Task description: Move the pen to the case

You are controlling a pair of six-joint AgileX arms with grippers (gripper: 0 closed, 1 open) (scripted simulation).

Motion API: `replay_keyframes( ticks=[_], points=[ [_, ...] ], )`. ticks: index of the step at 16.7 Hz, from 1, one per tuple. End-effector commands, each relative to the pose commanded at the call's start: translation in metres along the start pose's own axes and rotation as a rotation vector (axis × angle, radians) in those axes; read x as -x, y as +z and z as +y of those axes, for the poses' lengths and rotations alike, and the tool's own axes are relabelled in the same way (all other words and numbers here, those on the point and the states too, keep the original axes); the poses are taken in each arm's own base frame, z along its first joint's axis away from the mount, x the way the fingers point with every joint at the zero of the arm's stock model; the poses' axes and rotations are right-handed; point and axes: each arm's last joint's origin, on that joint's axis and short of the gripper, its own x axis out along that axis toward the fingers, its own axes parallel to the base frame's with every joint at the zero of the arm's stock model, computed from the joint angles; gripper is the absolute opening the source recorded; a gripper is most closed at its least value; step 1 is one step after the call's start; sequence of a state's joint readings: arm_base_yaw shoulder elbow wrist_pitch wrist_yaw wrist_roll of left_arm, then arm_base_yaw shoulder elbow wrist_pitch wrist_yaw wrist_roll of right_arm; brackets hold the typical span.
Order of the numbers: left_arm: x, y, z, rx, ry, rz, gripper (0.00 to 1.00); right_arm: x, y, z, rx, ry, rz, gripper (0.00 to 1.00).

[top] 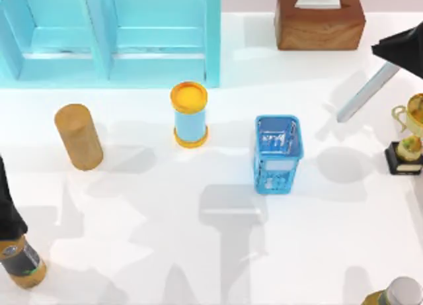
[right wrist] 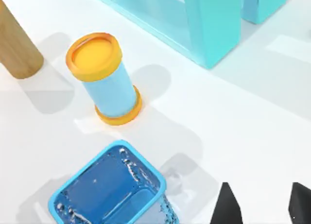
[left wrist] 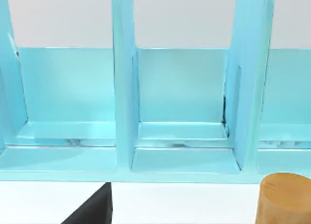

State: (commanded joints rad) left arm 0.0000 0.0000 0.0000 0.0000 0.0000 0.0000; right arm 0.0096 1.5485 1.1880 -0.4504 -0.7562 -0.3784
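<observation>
1. Where the white table (top: 132,206) meets its right rear corner, the pen (top: 367,93) rises on its thin silver-grey barrel. The glossy black right gripper is above it, between the tissue box (top: 320,22) and the trophy (top: 410,136). The right gripper holds it, and it stands well apart from the case.
2. Case (top: 277,153): glossy blue plastic box, rectangular and open-topped with perforated walls. It stands upright right of centre.
3. Right gripper (right wrist: 262,204): two black pointed fingers spread apart with the pen between them. It hangs near the case's open mouth on the side away from the can; its arm (top: 400,293) sits at the rear right edge.
4. Left arm (top: 16,255): parked at the front left corner, its wrist camera facing the rack.
5. Can (top: 190,114): pale blue cylinder with orange lid and orange foot, upright, left of the case.
6. Wooden cylinder (top: 78,136): matte tan, smooth and round-topped, at the left.
7. Rack (top: 158,60): light blue, with upright dividers forming open bays, along the rear left.
8. Tissue box: brown wood grain, with white tissue at the top.
9. Trophy: gold cup on a black base, at the right edge.
</observation>
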Motion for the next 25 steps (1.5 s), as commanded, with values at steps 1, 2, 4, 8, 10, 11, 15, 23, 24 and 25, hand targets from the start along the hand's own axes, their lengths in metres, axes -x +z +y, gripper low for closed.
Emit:
replay_keyframes(
  ticks=[1, 2, 4, 8, 10, 11, 15, 23, 24, 25],
  points=[
    [0.000, 0.000, 0.000, 0.000, 0.000, 0.000, 1.00, 0.004, 0.000, 0.002, -0.007, 0.009, -0.005, 0.00],
    [0.000, 0.000, 0.000, 0.000, 0.000, 0.000, 1.00, 0.011, 0.000, 0.004, -0.017, 0.013, -0.008, 0.00],
    [0.000, 0.000, 0.000, 0.000, 0.000, 0.000, 1.00, 0.030, 0.000, 0.006, -0.048, -0.009, -0.007, 0.00],
    [0.000, 0.000, 0.000, 0.000, 0.000, 0.000, 1.00, 0.099, -0.004, 0.003, -0.089, -0.245, 0.024, 0.00],
    [0.000, 0.000, 0.000, 0.000, 0.000, 0.000, 1.00, 0.133, -0.013, -0.001, -0.118, -0.398, 0.089, 0.00],
    [0.000, 0.000, 0.000, 0.000, 0.000, 0.000, 1.00, 0.147, -0.019, -0.003, -0.136, -0.462, 0.131, 0.00],
    [0.000, 0.000, 0.000, 0.000, 0.000, 0.000, 1.00, 0.181, -0.035, -0.007, -0.180, -0.598, 0.267, 0.00],
    [0.000, 0.000, 0.000, 0.000, 0.000, 0.000, 1.00, 0.176, -0.040, -0.011, -0.182, -0.601, 0.275, 0.00],
    [0.000, 0.000, 0.000, 0.000, 0.000, 0.000, 1.00, 0.171, -0.045, -0.013, -0.184, -0.601, 0.276, 0.00],
    [0.000, 0.000, 0.000, 0.000, 0.000, 0.000, 1.00, 0.167, -0.050, -0.016, -0.186, -0.600, 0.277, 0.00]
  ],
)
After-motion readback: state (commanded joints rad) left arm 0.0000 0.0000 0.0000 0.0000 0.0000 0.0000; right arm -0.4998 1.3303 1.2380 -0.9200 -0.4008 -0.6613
